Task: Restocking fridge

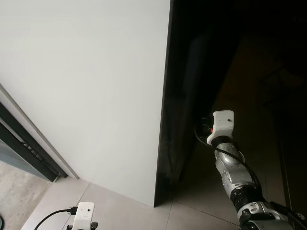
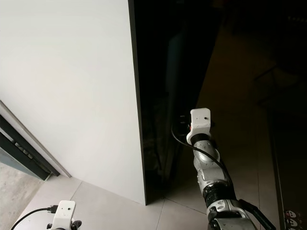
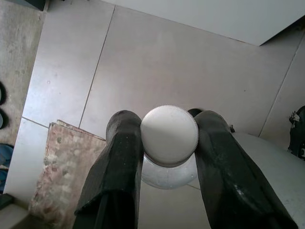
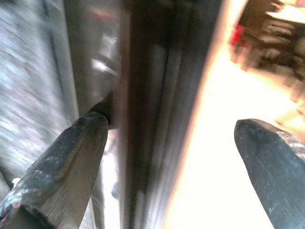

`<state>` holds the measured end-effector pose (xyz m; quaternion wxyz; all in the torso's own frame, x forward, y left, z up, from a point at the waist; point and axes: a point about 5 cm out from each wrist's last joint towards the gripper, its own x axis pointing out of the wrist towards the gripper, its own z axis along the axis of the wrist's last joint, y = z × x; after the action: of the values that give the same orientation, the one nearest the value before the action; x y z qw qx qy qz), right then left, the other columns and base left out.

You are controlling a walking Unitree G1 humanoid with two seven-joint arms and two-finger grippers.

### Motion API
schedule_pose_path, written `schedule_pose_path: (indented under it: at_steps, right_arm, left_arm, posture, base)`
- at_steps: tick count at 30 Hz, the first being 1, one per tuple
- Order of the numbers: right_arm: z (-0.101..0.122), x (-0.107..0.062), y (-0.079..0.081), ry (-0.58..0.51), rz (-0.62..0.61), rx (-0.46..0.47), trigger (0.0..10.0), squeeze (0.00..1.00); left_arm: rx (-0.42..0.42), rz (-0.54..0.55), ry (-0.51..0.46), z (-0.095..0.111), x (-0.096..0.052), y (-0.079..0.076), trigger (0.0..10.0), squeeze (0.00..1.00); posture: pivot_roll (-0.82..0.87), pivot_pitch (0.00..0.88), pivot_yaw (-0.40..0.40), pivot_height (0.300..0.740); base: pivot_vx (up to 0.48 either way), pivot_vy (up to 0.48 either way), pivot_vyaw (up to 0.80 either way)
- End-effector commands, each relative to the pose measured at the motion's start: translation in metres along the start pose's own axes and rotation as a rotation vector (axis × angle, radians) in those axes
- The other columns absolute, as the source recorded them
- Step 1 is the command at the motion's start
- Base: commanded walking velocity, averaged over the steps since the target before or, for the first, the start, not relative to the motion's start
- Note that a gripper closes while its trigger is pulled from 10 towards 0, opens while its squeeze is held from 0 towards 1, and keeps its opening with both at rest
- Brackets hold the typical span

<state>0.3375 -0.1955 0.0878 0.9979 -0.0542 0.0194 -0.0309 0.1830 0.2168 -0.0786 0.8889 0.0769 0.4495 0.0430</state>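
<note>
Left wrist view first: my left gripper (image 3: 169, 143) has its two long black fingers (image 3: 119, 167) closed snugly on a clear bottle with a round white ribbed cap (image 3: 169, 135), one finger pressed against each side just under the cap. I'm looking straight down onto that cap, with pale grey floor tiles (image 3: 157, 62) beneath it and the corner of a faded patterned rug (image 3: 57, 176) off to one side. From the head camera I only catch the white wrist housing of that left arm (image 1: 84, 214), low down by the floor, with a black cable plugged into it.

Over to my right arm: the silver forearm (image 1: 232, 170) reaches up and forward, with its white wrist housing (image 1: 221, 123) raised against the tall glossy black fridge front (image 1: 230, 72). To the left of that dark surface is a wide plain white panel (image 1: 91, 86), and the two meet at a sharp vertical edge (image 1: 163, 120).

Right wrist view is blurred, but I can make out my right gripper (image 4: 171, 143) spread wide, fingers well apart and holding nothing. One fingertip (image 4: 78, 143) sits right against a dark vertical edge of the fridge (image 4: 143, 119); whether it actually touches, I can't tell. The other finger hangs out in the bright open space beside it.
</note>
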Motion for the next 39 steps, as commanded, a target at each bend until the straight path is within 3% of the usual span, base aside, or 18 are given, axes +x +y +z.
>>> schedule_pose_path:
  at_steps: [1,6,11,17,21,28,29,30,31,37,38,39]
  right_arm:
    - [-0.004,-0.003,-0.016,0.019,-0.075,0.015,10.0,0.00]
    - [-0.027,-0.024,-0.044,0.074,-0.213,-0.011,10.0,0.00]
    - [-0.037,-0.033,-0.051,0.113,-0.239,-0.015,10.0,0.00]
    - [-0.046,-0.031,-0.022,0.179,-0.063,-0.005,10.0,0.00]
    - [-0.026,-0.019,0.012,0.106,0.099,0.119,10.0,0.00]
    - [0.000,-0.003,0.021,0.025,0.127,0.120,10.0,0.00]
    - [0.008,0.002,0.020,0.003,0.123,0.104,10.0,0.92]
    - [0.011,0.004,0.019,-0.006,0.122,0.096,10.0,0.95]
    - [0.015,0.006,0.018,-0.019,0.107,0.087,10.0,0.92]
    - [0.024,0.013,0.018,-0.030,0.118,0.104,10.0,1.00]
    - [0.024,0.014,0.021,-0.025,0.140,0.120,10.0,0.89]
    - [0.024,0.014,0.022,-0.022,0.156,0.132,10.0,0.59]
  left_arm:
    - [0.017,-0.003,0.018,-0.005,-0.001,-0.001,10.0,0.00]
    - [0.017,-0.010,0.021,-0.006,-0.001,-0.003,10.0,0.00]
    - [0.014,-0.014,0.022,-0.006,-0.001,-0.004,10.0,0.00]
    - [0.013,-0.014,0.024,-0.007,-0.001,-0.005,10.0,0.00]
    - [0.014,-0.014,0.023,-0.007,-0.001,-0.005,10.0,0.00]
    - [0.012,-0.011,0.018,-0.005,-0.001,-0.004,10.0,0.00]
    - [0.010,-0.009,0.016,-0.004,-0.001,-0.004,10.0,0.00]
    - [0.009,-0.009,0.016,-0.004,-0.001,-0.004,10.0,0.00]
    - [0.009,-0.009,0.016,-0.004,-0.001,-0.004,10.0,0.00]
    - [0.008,-0.008,0.018,-0.005,-0.001,-0.004,10.0,0.00]
    - [0.008,-0.008,0.018,-0.005,-0.001,-0.004,10.0,0.00]
    - [0.008,-0.008,0.018,-0.005,-0.001,-0.004,10.0,0.00]
  posture:
    - [0.02,0.047,0.001,0.740]
    - [0.02,0.059,-0.002,0.740]
    - [0.02,0.060,-0.005,0.740]
    - [0.02,0.054,-0.005,0.740]
    - [0.02,0.039,-0.006,0.740]
    - [0.03,0.030,-0.010,0.740]
    - [0.03,0.032,-0.010,0.740]
    - [0.03,0.033,-0.010,0.740]
    - [0.03,0.035,-0.009,0.740]
    - [0.03,0.039,-0.007,0.740]
    - [0.03,0.041,-0.005,0.740]
    - [0.03,0.041,-0.005,0.740]
  base:
    - [0.000,0.000,0.00]
    - [0.000,0.000,0.00]
    - [0.000,0.000,0.00]
    - [0.000,0.000,0.00]
    - [0.000,0.000,0.00]
    - [0.000,0.000,0.00]
    - [0.000,0.000,0.00]
    - [0.000,0.000,0.00]
    - [0.000,0.000,0.00]
    - [0.000,0.000,0.00]
    - [0.000,0.000,0.00]
    - [0.000,0.000,0.00]
